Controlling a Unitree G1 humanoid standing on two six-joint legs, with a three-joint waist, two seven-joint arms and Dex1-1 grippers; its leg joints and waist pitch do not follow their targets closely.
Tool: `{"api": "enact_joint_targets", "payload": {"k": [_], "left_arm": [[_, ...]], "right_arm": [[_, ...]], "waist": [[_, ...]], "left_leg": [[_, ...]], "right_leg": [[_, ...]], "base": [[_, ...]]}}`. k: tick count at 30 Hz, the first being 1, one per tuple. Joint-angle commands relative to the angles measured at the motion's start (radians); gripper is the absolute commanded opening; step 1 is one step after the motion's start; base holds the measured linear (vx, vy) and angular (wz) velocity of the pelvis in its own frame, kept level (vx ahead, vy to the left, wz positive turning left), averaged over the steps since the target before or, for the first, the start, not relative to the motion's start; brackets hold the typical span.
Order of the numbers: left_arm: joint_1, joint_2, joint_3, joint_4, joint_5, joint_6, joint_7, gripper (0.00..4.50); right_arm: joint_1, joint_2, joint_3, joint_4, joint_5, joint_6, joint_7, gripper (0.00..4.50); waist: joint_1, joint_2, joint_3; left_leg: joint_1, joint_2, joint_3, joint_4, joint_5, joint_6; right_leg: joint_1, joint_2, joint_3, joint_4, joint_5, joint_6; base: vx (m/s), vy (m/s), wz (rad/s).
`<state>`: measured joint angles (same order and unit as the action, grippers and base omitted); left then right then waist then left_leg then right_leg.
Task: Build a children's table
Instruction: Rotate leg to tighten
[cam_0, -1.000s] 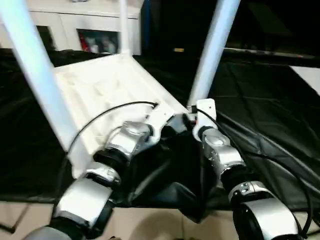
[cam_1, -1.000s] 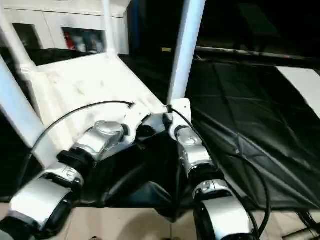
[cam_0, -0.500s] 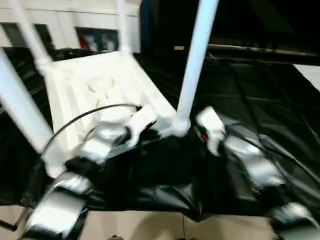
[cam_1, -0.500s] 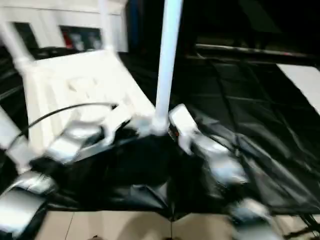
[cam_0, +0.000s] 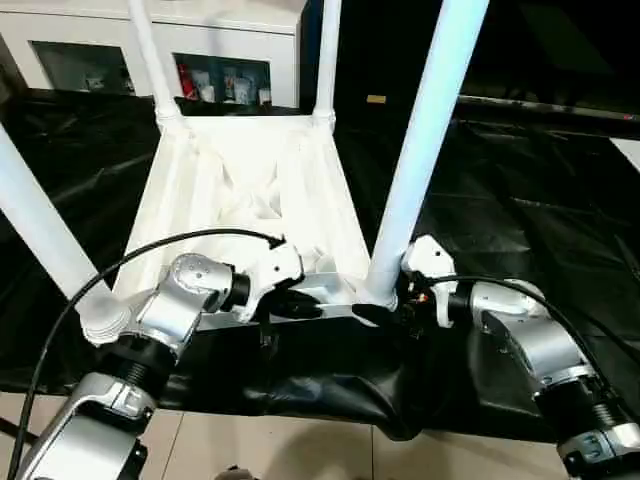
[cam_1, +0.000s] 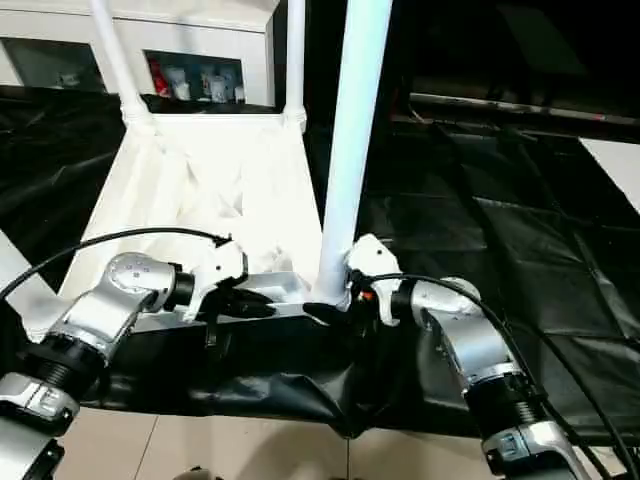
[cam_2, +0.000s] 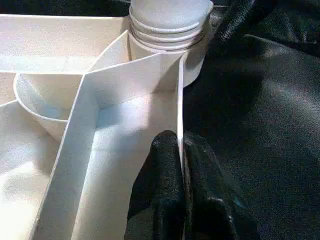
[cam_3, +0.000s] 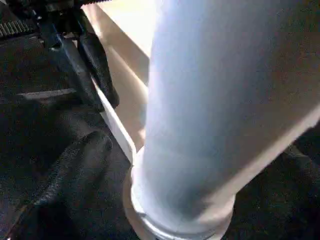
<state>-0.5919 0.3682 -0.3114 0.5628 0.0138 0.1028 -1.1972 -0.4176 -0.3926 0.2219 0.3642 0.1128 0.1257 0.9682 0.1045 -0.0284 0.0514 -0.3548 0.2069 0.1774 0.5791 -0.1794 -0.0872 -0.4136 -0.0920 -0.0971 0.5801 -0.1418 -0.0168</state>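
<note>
- Your left gripper (cam_2: 181, 165) is clenched on the near side wall of the table top (cam_0: 250, 190), one black finger inside the rim and one outside, just short of the corner socket ahead of it. Keep that pinch firm and low on the wall; it looks like your only brace while the leg is worked.
- The top lies upside down on the black sheet (cam_0: 540, 200), ribbed underside up. Two legs stand in the far sockets beyond your grippers, and a third rises at the near corner on the left arm's outer side.
- The fourth leg (cam_0: 425, 140) stands in the socket between your two grippers, nearly upright. The collar appears seated, though I can't confirm it is fully home, so press straight down along its axis rather than sideways.
- Your right gripper (cam_0: 385, 312) sits at the base of that leg, one finger (cam_3: 75, 165) lying beside the socket. Whether it actually grips the leg, I cannot tell; check before you push.
</note>
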Motion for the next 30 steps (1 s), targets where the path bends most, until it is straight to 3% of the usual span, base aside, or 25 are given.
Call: {"api": "enact_joint_targets", "payload": {"k": [1, 6, 19, 27, 30], "left_arm": [[-0.017, -0.017, 0.011, -0.037, -0.029, -0.01, -0.004, 0.0], [-0.019, -0.016, 0.012, -0.033, -0.027, -0.011, -0.004, 0.0], [0.002, 0.002, -0.001, -0.057, -0.033, 0.021, -0.039, 0.0], [0.009, 0.005, 0.003, -0.061, -0.037, 0.043, -0.04, 0.0], [-0.018, -0.026, 0.029, 0.0, -0.011, 0.06, 0.076, 0.0]], "right_arm": [[-0.009, -0.001, 0.01, 0.005, -0.005, 0.004, 0.011, 4.33], [-0.011, -0.012, 0.013, 0.026, -0.016, -0.012, 0.014, 4.17], [-0.007, -0.003, 0.001, 0.046, -0.006, -0.029, 0.019, 2.92], [-0.003, 0.021, -0.013, 0.061, 0.016, -0.024, 0.011, 2.7], [-0.01, 0.072, -0.049, 0.113, 0.012, -0.014, -0.098, 2.7]], "waist": [[-0.004, -0.001, -0.066], [-0.006, -0.002, -0.066], [-0.005, -0.001, -0.068], [-0.006, 0.0, -0.069], [-0.014, -0.001, -0.067]], "left_leg": [[0.005, 0.025, -0.002, -0.07, -0.241, 0.033], [0.005, 0.024, -0.002, -0.069, -0.246, 0.033], [0.004, 0.025, -0.002, -0.068, -0.228, 0.037], [0.005, 0.024, -0.001, -0.066, -0.218, 0.042], [0.004, 0.022, -0.002, -0.067, -0.233, 0.03]], "right_leg": [[0.056, -0.055, 0.049, -0.062, -0.314, -0.167], [0.056, -0.055, 0.049, -0.065, -0.341, -0.159], [0.058, -0.054, 0.049, -0.058, -0.3, -0.175], [0.059, -0.054, 0.049, -0.054, -0.264, -0.193], [0.057, -0.053, 0.048, -0.06, -0.297, -0.187]], "base": [[0.0, 0.0, 0.0], [0.0, 0.0, 0.0], [0.0, 0.0, 0.0], [0.0, 0.0, 0.0], [0.0, 0.0, 0.0]]}}
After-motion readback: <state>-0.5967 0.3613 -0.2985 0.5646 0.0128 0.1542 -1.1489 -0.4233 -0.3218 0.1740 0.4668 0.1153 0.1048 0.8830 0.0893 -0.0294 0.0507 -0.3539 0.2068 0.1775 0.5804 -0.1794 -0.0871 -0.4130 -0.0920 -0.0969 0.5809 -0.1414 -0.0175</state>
